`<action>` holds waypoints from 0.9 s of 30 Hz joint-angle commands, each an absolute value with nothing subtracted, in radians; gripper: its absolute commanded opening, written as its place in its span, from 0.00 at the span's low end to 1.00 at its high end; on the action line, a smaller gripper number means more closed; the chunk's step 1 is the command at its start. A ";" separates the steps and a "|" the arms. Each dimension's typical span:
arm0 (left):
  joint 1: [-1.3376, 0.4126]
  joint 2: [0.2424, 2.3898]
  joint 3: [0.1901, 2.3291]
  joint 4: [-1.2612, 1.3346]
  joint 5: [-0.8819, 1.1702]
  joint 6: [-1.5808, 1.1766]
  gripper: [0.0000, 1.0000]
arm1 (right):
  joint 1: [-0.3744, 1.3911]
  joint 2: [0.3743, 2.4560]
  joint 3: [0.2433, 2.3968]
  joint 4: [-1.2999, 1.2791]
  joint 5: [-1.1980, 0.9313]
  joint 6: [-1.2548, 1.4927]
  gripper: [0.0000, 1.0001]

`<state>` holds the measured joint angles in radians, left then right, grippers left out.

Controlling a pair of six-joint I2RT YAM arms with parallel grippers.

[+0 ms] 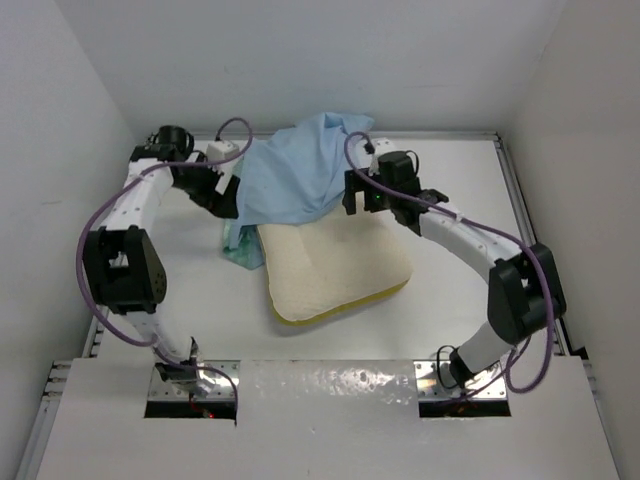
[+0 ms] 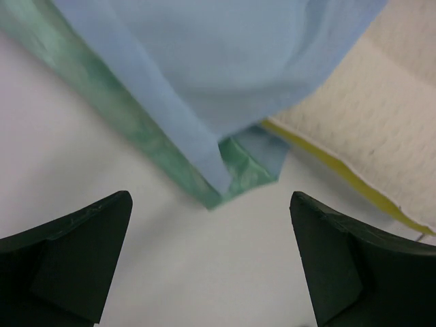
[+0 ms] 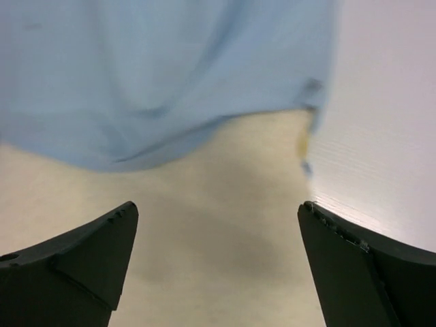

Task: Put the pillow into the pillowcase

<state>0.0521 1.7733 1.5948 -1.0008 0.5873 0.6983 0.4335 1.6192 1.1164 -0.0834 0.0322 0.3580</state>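
Note:
The cream pillow (image 1: pixel 335 268) with a yellow edge band lies at the table's middle, its far end under the light blue pillowcase (image 1: pixel 300 170). A sea-green corner of the case (image 2: pixel 235 178) hangs over the white table, next to the pillow (image 2: pixel 354 126). My left gripper (image 1: pixel 228 200) is open at the case's left edge, nothing between its fingers (image 2: pixel 75 252). My right gripper (image 1: pixel 362 198) is open above the pillow (image 3: pixel 225 231), just short of the blue pillowcase (image 3: pixel 163 75) hem. Neither gripper holds anything.
White walls close in the table at the back and both sides. A metal rail (image 1: pixel 525 210) runs along the right edge. Both arm bases (image 1: pixel 190 375) stand at the near edge, with purple cables looping beside the arms.

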 commanded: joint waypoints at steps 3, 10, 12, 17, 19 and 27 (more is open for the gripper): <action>0.040 1.767 1.318 -0.775 0.414 0.557 1.00 | 0.701 1.636 1.328 -0.254 0.067 0.256 0.99; 0.058 1.937 1.304 -0.629 0.448 0.523 0.98 | 0.925 1.937 1.492 -0.291 0.282 0.446 0.99; 0.069 1.963 1.292 -0.591 0.483 0.512 0.82 | 0.930 2.040 1.569 -0.388 0.278 0.495 0.99; 0.072 2.011 1.305 -0.621 0.676 0.523 0.00 | 0.934 2.135 1.531 -0.358 0.242 0.549 0.98; 0.074 1.999 1.304 -0.638 0.719 0.541 0.00 | 0.931 2.175 1.555 -0.377 0.264 0.561 0.68; 0.022 1.795 1.214 -0.773 0.733 0.704 0.00 | 0.790 2.123 1.758 -0.111 0.384 0.813 0.00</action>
